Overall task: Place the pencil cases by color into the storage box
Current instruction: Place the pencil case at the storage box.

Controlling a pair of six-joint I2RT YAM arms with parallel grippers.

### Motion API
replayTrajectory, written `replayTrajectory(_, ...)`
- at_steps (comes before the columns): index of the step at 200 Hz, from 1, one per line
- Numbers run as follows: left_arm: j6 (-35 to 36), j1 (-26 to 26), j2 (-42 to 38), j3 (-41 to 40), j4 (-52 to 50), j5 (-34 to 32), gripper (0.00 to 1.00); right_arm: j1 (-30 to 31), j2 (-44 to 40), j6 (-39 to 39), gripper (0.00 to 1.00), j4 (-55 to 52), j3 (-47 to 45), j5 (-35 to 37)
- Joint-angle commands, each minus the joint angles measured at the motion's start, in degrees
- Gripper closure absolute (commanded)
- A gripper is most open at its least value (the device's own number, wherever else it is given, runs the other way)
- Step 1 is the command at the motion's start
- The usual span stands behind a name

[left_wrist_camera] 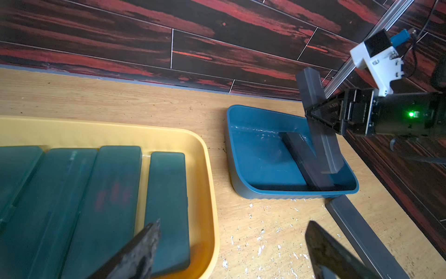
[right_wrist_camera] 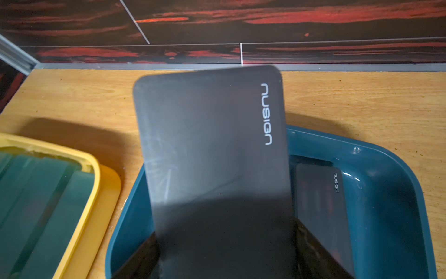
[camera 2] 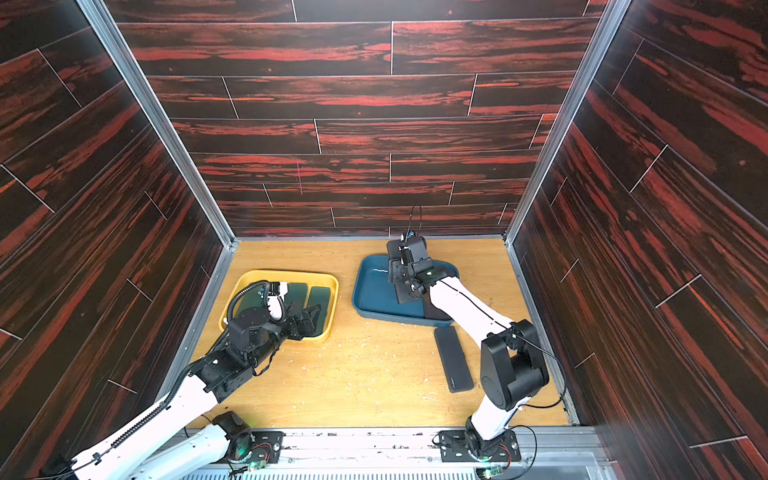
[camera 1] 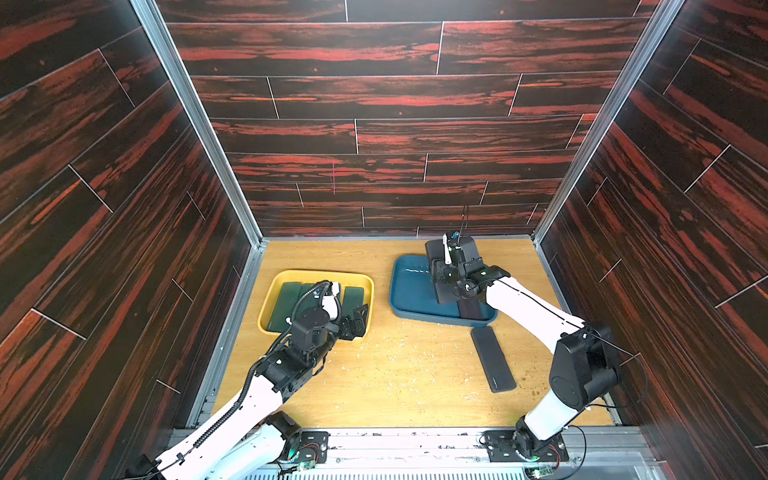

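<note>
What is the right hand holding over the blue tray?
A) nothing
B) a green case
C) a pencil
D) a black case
D: the right hand is clamped on a black case, held slanted over the blue tray.

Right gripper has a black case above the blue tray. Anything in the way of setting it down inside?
One black case already lies in the blue tray, along the side away from the yellow tray. The floor beside it is bare, so the held black case should fit there.
</note>
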Motion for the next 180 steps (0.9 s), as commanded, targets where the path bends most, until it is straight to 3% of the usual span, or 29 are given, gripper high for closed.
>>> replayTrajectory(1, 1.6, 0.2, 1.6, -0.9, 3.7, 1.1, 0.05, -0.9, 2.6, 1.1, 0.48, 1.5, 2.1, 1.6)
replayTrajectory(121, 5.8, -1.7, 8.5, -2.9, 11.6, 9.0, 0.05, -3.2, 10.0, 5.0, 0.49, 0.5, 2.9, 0.6)
replayTrajectory(180, 11.5, -4.4, 9.6, -4.5, 15.1, 10.8, 0.05, -3.2, 12.4, 6.3, 0.49, -1.7, 3.6, 1.5)
